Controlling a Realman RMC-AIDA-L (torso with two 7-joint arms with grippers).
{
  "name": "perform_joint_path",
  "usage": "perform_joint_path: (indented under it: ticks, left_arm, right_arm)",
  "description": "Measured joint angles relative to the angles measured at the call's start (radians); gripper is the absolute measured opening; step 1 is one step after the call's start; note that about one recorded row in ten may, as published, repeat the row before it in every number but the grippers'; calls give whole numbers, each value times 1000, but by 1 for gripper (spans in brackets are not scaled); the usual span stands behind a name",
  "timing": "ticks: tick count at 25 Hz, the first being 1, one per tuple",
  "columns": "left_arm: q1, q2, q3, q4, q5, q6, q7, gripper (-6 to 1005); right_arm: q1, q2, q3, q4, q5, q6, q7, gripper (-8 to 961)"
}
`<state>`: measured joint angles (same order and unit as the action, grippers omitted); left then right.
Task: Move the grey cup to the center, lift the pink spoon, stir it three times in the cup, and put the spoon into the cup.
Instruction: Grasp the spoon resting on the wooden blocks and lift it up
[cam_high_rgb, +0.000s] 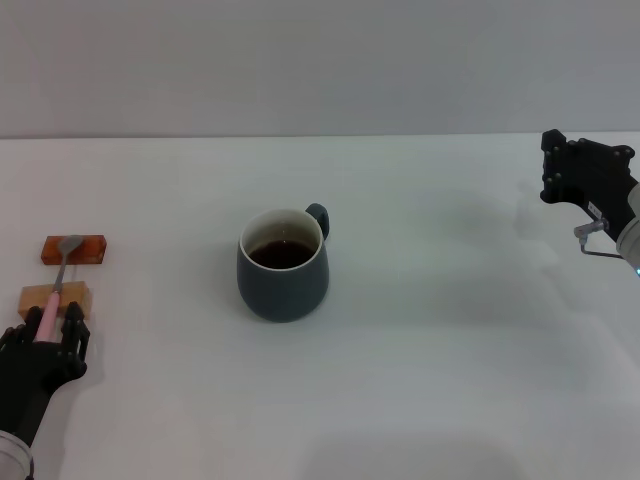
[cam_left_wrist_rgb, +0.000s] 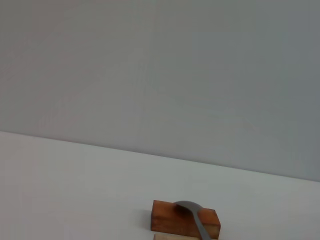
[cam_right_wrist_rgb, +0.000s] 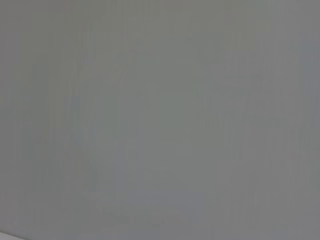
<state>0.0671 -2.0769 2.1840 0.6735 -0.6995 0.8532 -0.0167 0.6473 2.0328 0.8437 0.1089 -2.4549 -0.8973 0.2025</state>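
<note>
The grey cup (cam_high_rgb: 283, 268) stands near the middle of the white table, with dark liquid inside and its handle to the back right. The pink spoon (cam_high_rgb: 55, 290) lies at the far left across two blocks, its metal bowl (cam_left_wrist_rgb: 189, 206) on the farther one. My left gripper (cam_high_rgb: 47, 322) is at the near end of the pink handle, open, with a finger on each side of it. My right gripper (cam_high_rgb: 580, 170) hangs raised at the far right, away from the cup. The right wrist view shows only grey wall.
A reddish-brown block (cam_high_rgb: 75, 249) and a pale wooden block (cam_high_rgb: 55, 297) carry the spoon; the reddish-brown block also shows in the left wrist view (cam_left_wrist_rgb: 165, 220). The white table (cam_high_rgb: 450, 350) runs back to a grey wall.
</note>
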Motion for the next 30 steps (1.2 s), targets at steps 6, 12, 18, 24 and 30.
perform_joint_path:
  ticks: [6, 12, 18, 24, 30]
  left_arm:
    - [-3, 0, 0, 0, 0, -3, -1, 414]
    - [-3, 0, 2, 0, 0, -3, 3, 410]
    - [-2, 0, 2, 0, 0, 2, 6, 361]
    - [-1, 0, 2, 0, 0, 2, 6, 312]
    - [-1, 0, 1, 0, 0, 1, 6, 297]
  right_arm:
    - [0, -2, 0, 0, 0, 0, 0, 9]
    - [-2, -2, 0, 0, 1, 0, 0, 9]
    - [-2, -2, 0, 0, 1, 0, 0, 9]
    - [-2, -2, 0, 0, 1, 0, 0, 9]
    - [-2, -2, 0, 0, 0, 0, 0, 10]
